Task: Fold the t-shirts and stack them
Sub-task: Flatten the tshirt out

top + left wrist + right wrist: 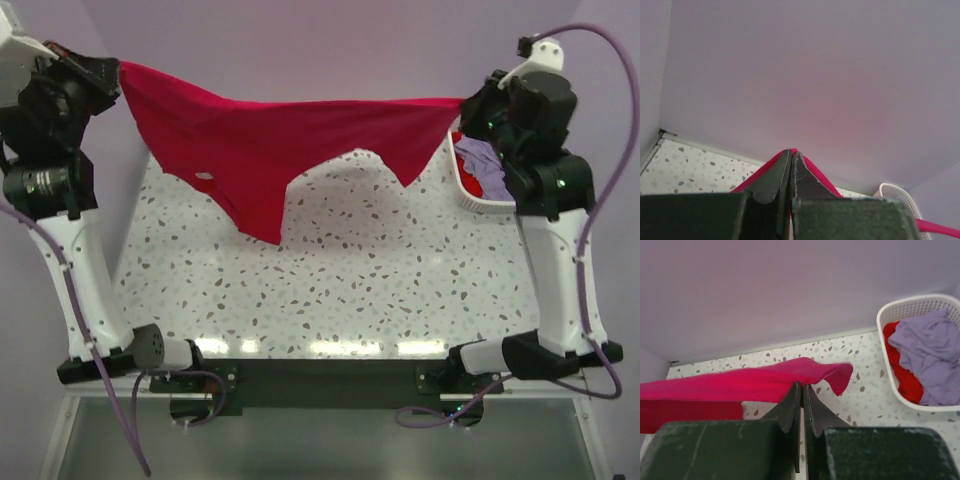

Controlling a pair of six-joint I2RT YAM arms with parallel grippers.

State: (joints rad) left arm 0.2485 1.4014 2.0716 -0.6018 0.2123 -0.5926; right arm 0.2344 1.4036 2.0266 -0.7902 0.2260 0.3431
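A crimson t-shirt (270, 145) hangs stretched in the air between both grippers, above the far half of the speckled table (330, 290). Its lower edge droops in two points toward the tabletop. My left gripper (115, 72) is shut on its left end at the far left; in the left wrist view the red cloth (812, 170) peeks out around the pinched fingertips (791, 152). My right gripper (462, 105) is shut on the right end; the right wrist view shows the cloth (740, 385) pinched at the fingertips (802, 386). More t-shirts, a lavender one (932, 352) over a red one (902, 380), lie in the basket.
A white slotted basket (472, 195) stands at the far right of the table, partly behind the right arm; its rim (885, 357) shows in the right wrist view. A pale wall closes the far side and the left side.
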